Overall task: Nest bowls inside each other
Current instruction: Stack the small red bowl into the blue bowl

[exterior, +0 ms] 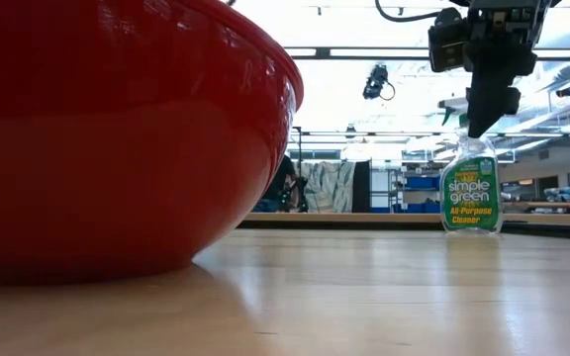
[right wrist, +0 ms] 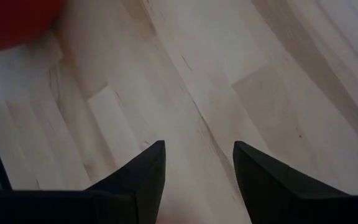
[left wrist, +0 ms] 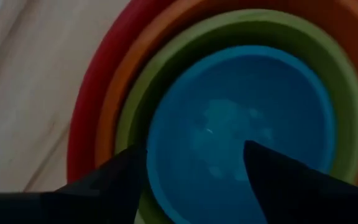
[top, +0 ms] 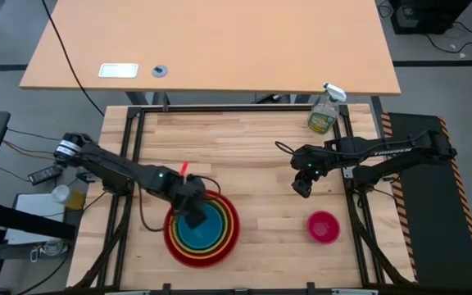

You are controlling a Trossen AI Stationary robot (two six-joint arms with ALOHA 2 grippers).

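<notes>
Four bowls sit nested near the table's front left: a red bowl outermost, then an orange bowl, a green bowl and a blue bowl innermost. My left gripper hovers open over the stack's left part. One finger stands over the blue bowl's inside and the other over its rim, where the green bowl begins. A pink bowl rests alone on the table at the near right. My right gripper hangs open above bare wood, farther back than the pink bowl.
A clear spray bottle with a green label stands at the table's far right corner. Bare wooden table lies between the stack and the right arm. A second, tan table stands beyond the far edge.
</notes>
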